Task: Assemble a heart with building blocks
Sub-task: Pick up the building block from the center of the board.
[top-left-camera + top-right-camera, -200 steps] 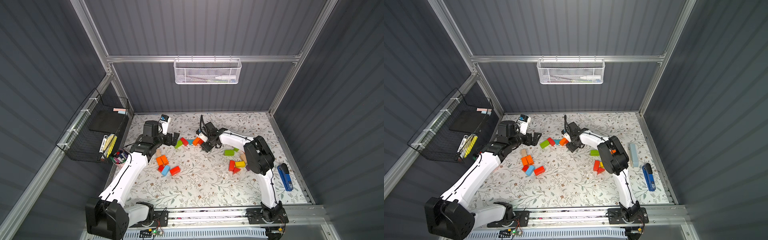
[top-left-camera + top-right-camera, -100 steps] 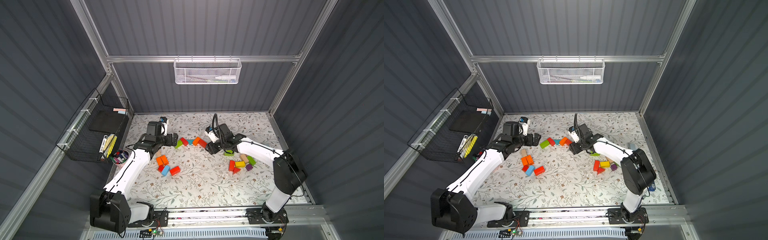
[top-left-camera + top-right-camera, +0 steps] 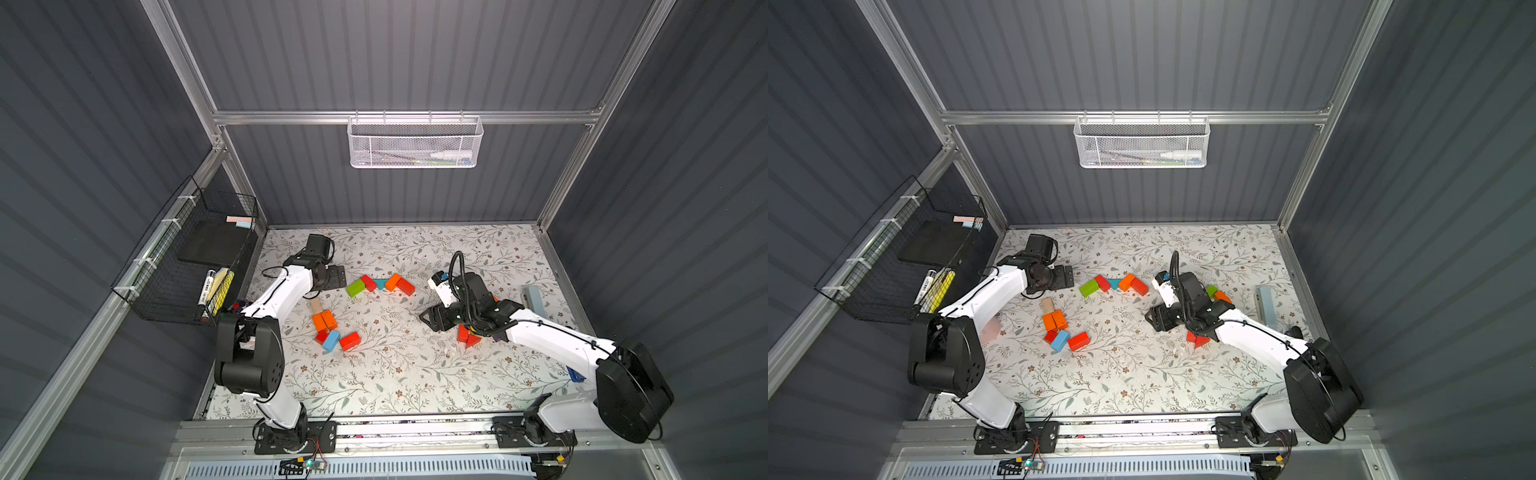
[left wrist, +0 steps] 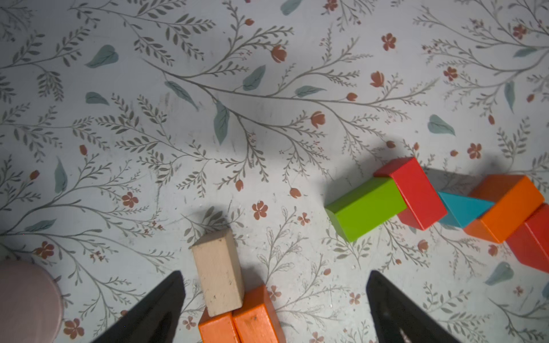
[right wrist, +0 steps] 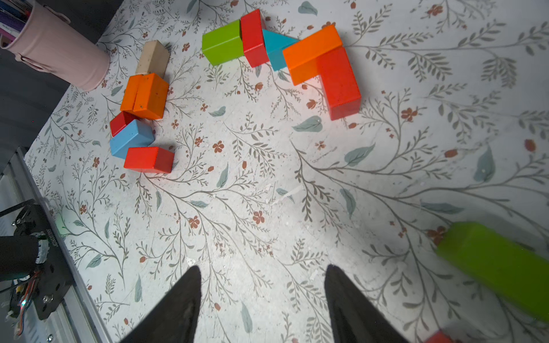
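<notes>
Hovering empty with jaws spread, the left gripper [image 4: 274, 273] is above the tan brick [image 4: 218, 271], the right gripper [image 5: 263, 267] above the floral mat [image 5: 267, 193].

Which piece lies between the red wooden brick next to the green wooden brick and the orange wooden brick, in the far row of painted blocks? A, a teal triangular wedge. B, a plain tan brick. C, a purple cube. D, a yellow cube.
A: the right wrist view shows the teal triangular wedge lying between the red wooden brick and the orange wooden brick.
</notes>
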Tool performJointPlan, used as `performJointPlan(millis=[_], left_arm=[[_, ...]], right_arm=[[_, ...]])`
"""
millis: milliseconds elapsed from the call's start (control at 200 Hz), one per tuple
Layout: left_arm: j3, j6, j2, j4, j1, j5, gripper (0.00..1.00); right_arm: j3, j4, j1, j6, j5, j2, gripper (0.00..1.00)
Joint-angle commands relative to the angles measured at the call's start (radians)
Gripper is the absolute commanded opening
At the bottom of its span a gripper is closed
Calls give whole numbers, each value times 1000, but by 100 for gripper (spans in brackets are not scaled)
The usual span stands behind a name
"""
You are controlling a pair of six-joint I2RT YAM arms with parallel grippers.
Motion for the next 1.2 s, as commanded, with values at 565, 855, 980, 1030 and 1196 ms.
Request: performJointPlan(millis=[565,855,980,1030,1196], left_arm=[[-44,-208,154,-32,78,-43,61],[-78,-214,185,16,86,-21,46],[-88,-218,189,27,86,-14,39],[-90,-221,187,29,86,-14,35],[-95,-233,171,25,86,-23,25]], right_arm=[[-50,66,5,44,-99,-39,74],[-37,54,5,41,-90,-41,80],[-39,51,5,41,-93,-36,80],[-40,50,5,42,-93,-35,80],[-43,52,4,43,-93,-32,80]])
